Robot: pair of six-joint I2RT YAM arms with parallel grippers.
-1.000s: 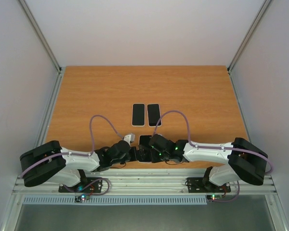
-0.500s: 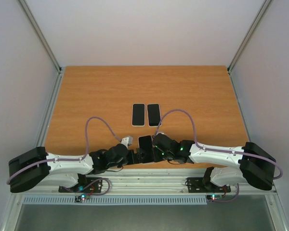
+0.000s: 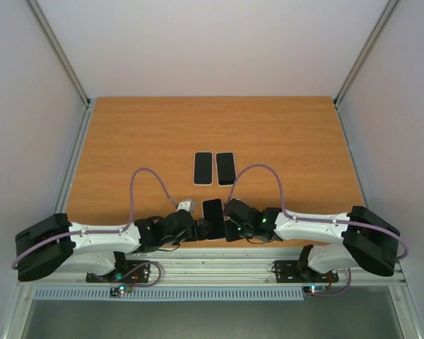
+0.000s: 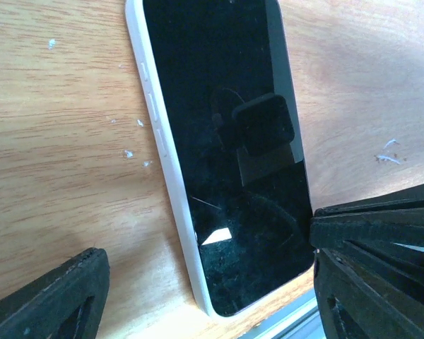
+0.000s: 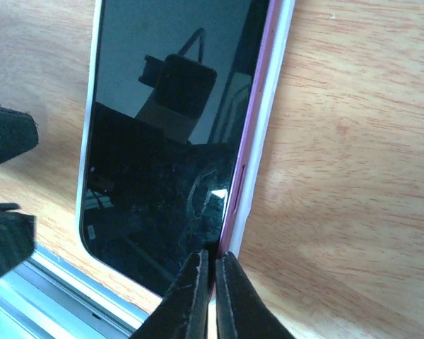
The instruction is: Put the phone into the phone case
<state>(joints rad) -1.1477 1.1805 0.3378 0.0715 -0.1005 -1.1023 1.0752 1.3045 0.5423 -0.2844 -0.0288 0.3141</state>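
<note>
A black-screened phone (image 3: pixel 213 214) lies flat near the table's front edge, between both grippers. It sits in a white phone case (image 4: pixel 159 141). In the right wrist view the phone (image 5: pixel 162 141) shows a purple side standing a little proud of the case wall (image 5: pixel 279 70). My right gripper (image 5: pixel 212 265) is shut, its tips meeting at that purple edge; whether they pinch it I cannot tell. My left gripper (image 4: pixel 205 282) is open and straddles the phone's (image 4: pixel 226 141) near end. Its right finger (image 4: pixel 381 268) touches the phone's corner and its left finger (image 4: pixel 56 296) stands apart.
Two more phones (image 3: pixel 203 168) (image 3: pixel 226 168) lie side by side farther back at mid-table. The metal rail (image 5: pixel 56 282) at the table's front edge runs just below the cased phone. Both arms' cables (image 3: pixel 145 176) arch over the near table.
The left gripper has moved a little to the left and narrowed a little. The right gripper's fingers have closed at the phone's right edge.
</note>
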